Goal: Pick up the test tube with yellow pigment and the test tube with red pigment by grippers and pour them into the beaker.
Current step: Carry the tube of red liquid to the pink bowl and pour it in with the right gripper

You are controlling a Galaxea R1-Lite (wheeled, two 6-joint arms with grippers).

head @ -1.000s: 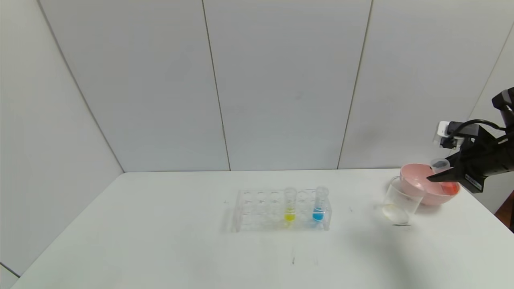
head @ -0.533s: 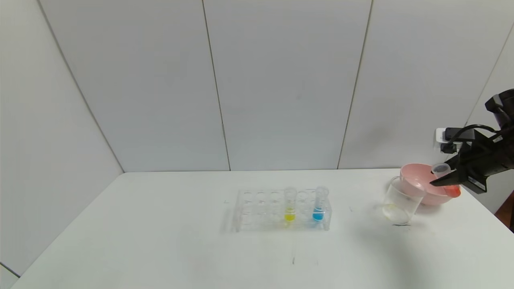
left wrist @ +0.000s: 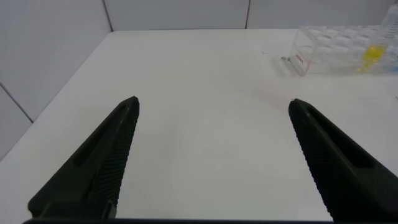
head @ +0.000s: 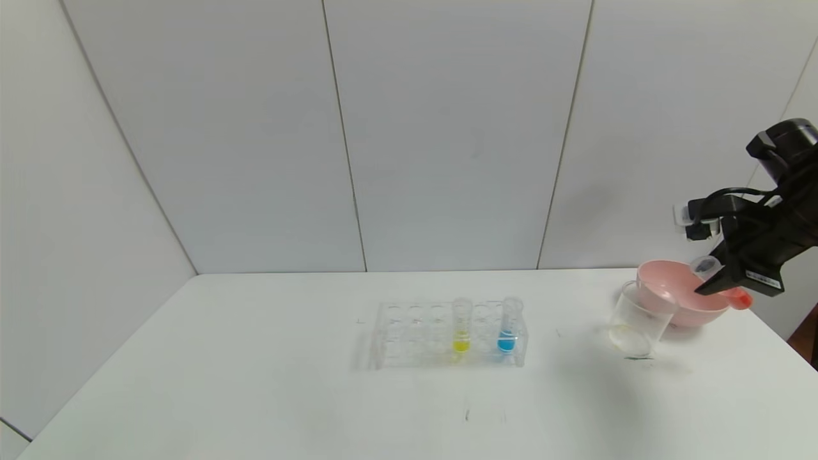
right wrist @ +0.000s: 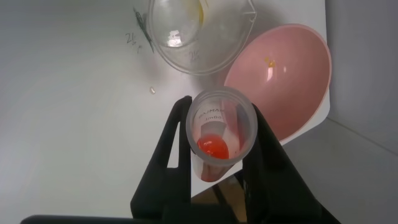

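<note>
Up at the far right of the head view, the right claw (head: 721, 283) is clenched on the test tube with red pigment (head: 735, 296), held tilted over the pink bowl (head: 671, 300) with its mouth toward the beaker (head: 636, 319), most likely to line up a pour. That bowl stands just behind the beaker and touches it, so it crowds the approach. Mid-desk, the clear rack (head: 415, 335) keeps the test tube with yellow pigment (head: 461, 326) upright beside a blue tube (head: 507, 324), ready for later.

From the left wrist, the left claw (left wrist: 211, 130) hangs released over the bare desk (left wrist: 199, 74), well apart from the rack, parked.

From the right wrist, the fingers (right wrist: 171, 146) flank the tube's rim, red liquid pooled at its bottom; beaker and bowl lie beyond.
</note>
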